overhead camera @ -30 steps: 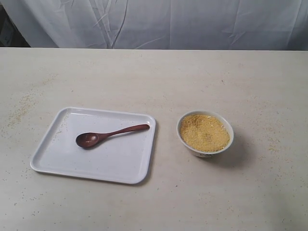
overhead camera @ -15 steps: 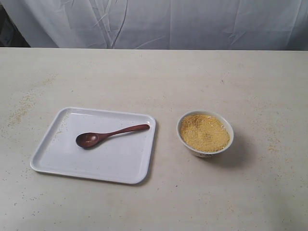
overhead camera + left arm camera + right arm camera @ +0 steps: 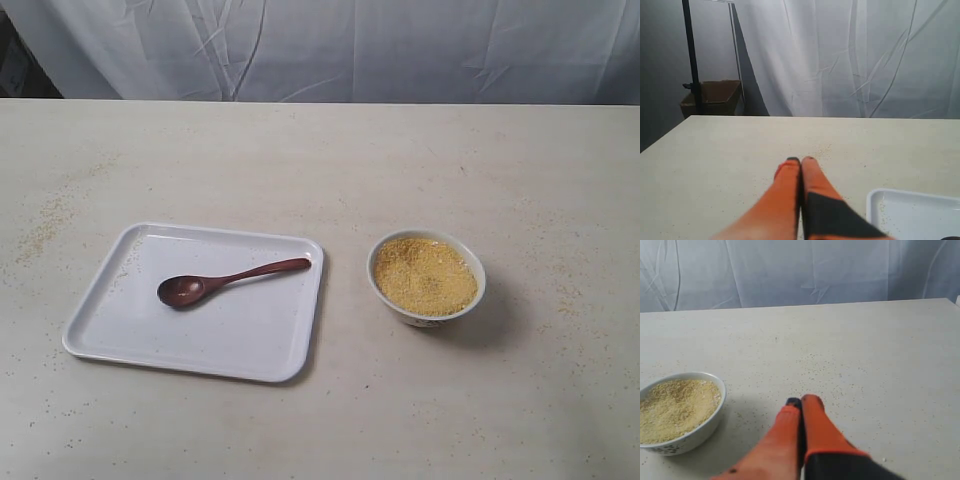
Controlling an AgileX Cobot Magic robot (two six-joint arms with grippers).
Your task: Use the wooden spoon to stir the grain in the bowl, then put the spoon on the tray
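The dark wooden spoon [image 3: 225, 280] lies on the white tray [image 3: 120, 340] at the left of the table, handle pointing toward the bowl. To the tray's right stands the small white bowl [image 3: 475, 300], filled with golden grain [image 3: 425, 276]. Neither gripper shows in the exterior view. My left gripper [image 3: 801, 160] is shut with nothing in it, above bare table beside a corner of the tray [image 3: 910, 212]. Over the table next to the bowl [image 3: 700, 432] of grain [image 3: 675, 407], my right gripper [image 3: 802, 400] is shut and empty.
Spilled grains [image 3: 45, 225] are scattered over the tabletop, thickest at the far left. A white cloth backdrop [image 3: 330, 50] hangs behind the table's far edge. A black stand [image 3: 689, 55] and a cardboard box [image 3: 715, 95] sit beyond the table's left end.
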